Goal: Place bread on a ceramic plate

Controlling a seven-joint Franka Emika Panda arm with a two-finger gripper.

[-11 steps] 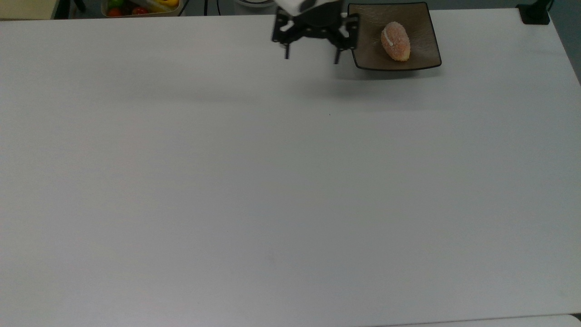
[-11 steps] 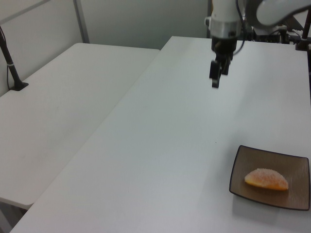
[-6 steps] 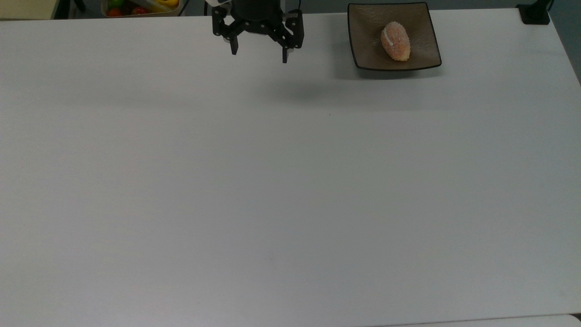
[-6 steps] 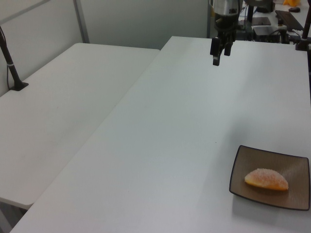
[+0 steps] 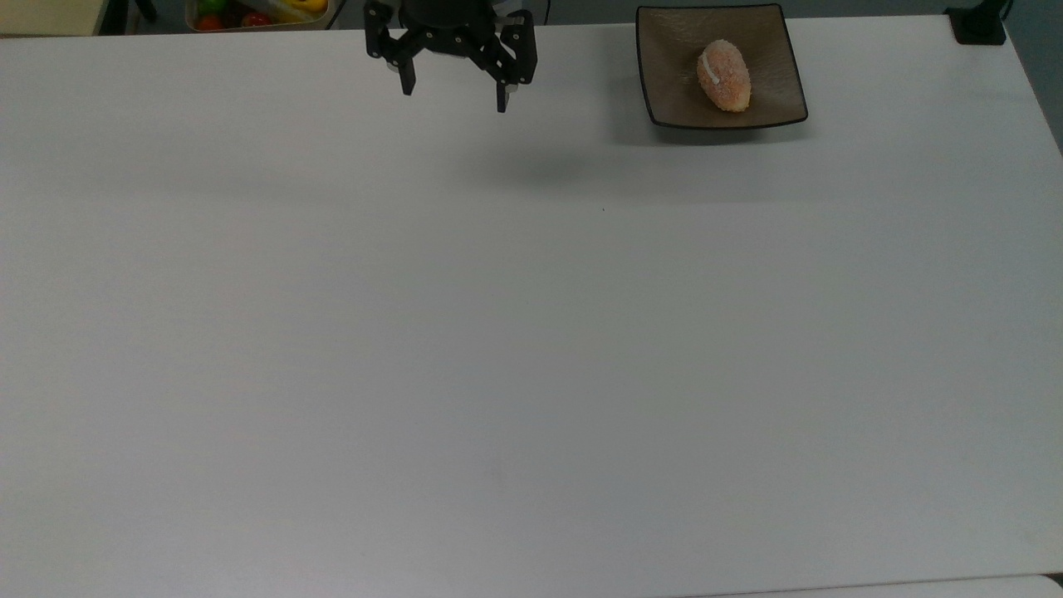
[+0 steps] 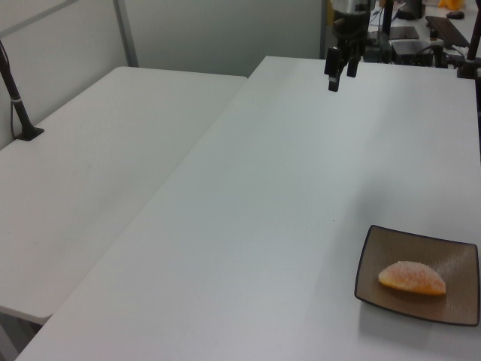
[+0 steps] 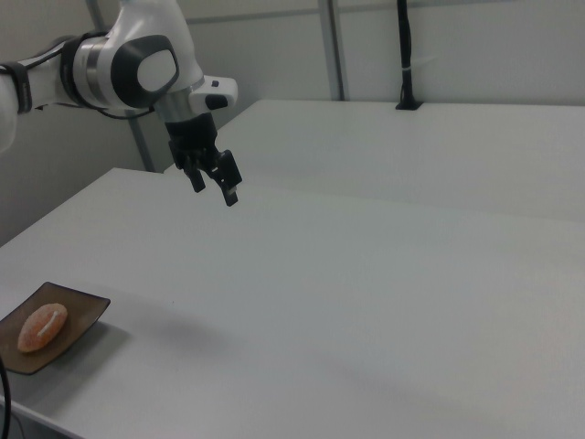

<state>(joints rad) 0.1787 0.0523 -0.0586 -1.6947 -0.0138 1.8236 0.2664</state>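
Small oval orange-tan sugared bread [image 5: 724,76]: lying on square glossy brown ceramic plate [image 5: 675,87], seemingly centred. Black two-finger gripper [image 5: 455,90]: fingers spread apart, holding nothing, above white table [image 5: 531,332], well apart from plate.

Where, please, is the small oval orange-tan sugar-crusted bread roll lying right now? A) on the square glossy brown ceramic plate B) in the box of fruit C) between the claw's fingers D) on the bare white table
A: the small oval orange-tan sugar-crusted bread roll rests on the square glossy brown ceramic plate, while the open claw hangs empty, well apart from it.
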